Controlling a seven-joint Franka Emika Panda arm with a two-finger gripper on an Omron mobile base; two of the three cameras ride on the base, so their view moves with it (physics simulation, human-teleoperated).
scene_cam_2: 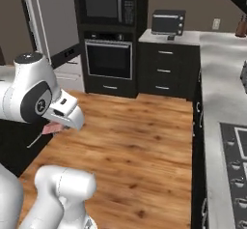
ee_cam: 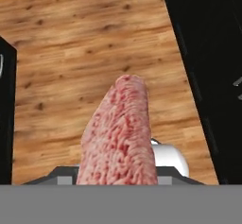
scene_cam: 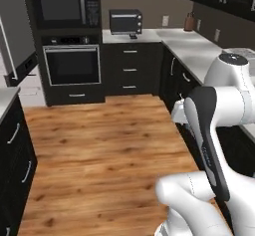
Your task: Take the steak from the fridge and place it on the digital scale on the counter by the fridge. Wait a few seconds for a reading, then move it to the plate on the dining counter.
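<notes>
The wooden floor (ee_cam: 71,53) is seen below, with dark cabinets (ee_cam: 208,76) at the sides. The steak (ee_cam: 120,133) is held in the claw (scene_cam_2: 54,126), closed partly on it, and is carried in the air above the floor, sticking out forward.

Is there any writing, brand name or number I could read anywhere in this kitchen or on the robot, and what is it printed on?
No text here can be read.
The arm has a faint grey marking along its dark link, too small and blurred to read.
The microwave has a control panel of pale specks, too small to read.
The steak, toaster oven and oven carry no writing.
</notes>
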